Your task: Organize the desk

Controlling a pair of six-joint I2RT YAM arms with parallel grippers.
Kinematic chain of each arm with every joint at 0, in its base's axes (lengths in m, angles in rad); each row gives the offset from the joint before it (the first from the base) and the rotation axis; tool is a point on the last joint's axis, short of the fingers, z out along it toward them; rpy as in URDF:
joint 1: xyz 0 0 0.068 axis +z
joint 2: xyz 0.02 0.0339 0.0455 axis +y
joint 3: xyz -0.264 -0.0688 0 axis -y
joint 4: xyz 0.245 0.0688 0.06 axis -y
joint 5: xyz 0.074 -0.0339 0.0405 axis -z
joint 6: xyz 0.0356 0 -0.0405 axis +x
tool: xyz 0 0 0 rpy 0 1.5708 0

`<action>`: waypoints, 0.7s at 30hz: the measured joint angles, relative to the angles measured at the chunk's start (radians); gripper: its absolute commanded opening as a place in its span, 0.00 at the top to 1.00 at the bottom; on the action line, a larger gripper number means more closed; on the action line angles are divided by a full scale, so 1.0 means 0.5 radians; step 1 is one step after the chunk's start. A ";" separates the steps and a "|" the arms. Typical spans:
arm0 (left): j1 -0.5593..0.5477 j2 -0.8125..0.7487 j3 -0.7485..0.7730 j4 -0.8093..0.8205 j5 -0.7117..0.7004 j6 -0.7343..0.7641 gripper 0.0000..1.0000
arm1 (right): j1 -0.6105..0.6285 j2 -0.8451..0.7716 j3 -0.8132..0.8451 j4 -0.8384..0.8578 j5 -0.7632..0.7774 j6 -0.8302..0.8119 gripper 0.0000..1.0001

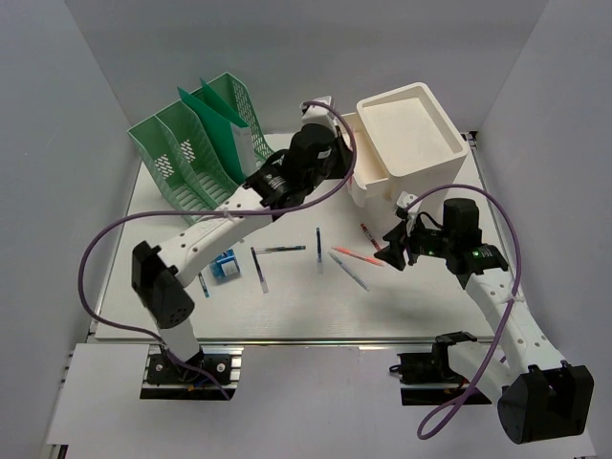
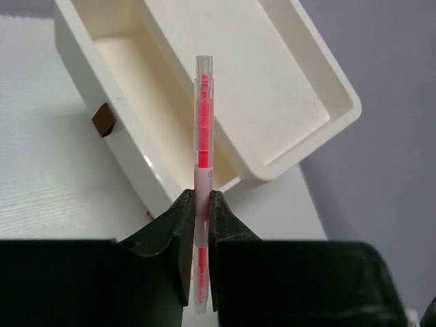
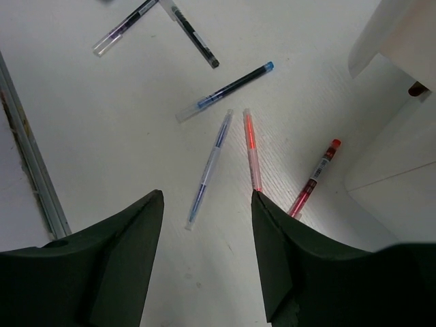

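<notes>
The desk is a white tabletop with several pens scattered on it. My left gripper is shut on a clear pen with pink ink, which stands upright above the open white drawer box. In the top view the left gripper sits at the box's left side. My right gripper is open and hangs above the desk, with nothing between its fingers. Just beyond its tips lie a blue-ink pen, a pink pen and a red pen.
A green file organizer stands at the back left. The white drawer box stands at the back right. A small blue box lies near the left arm. More pens lie mid-desk, and a metal rail runs along the near edge.
</notes>
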 measured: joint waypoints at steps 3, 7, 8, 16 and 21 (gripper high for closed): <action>0.001 0.187 0.181 0.060 -0.057 -0.036 1.00 | -0.003 -0.001 -0.002 0.019 0.041 0.024 0.40; 0.009 0.337 0.225 0.159 -0.170 -0.120 1.00 | -0.011 -0.020 -0.018 0.038 0.076 0.056 0.40; 0.011 0.367 0.229 0.179 -0.200 -0.138 1.00 | -0.012 -0.025 -0.022 0.040 0.079 0.062 0.40; 0.049 0.691 0.533 0.230 -0.360 -0.238 1.00 | -0.015 -0.037 -0.025 0.070 0.089 0.098 0.40; 0.082 0.770 0.602 0.238 -0.413 -0.294 0.94 | -0.021 -0.040 -0.026 0.070 0.090 0.105 0.38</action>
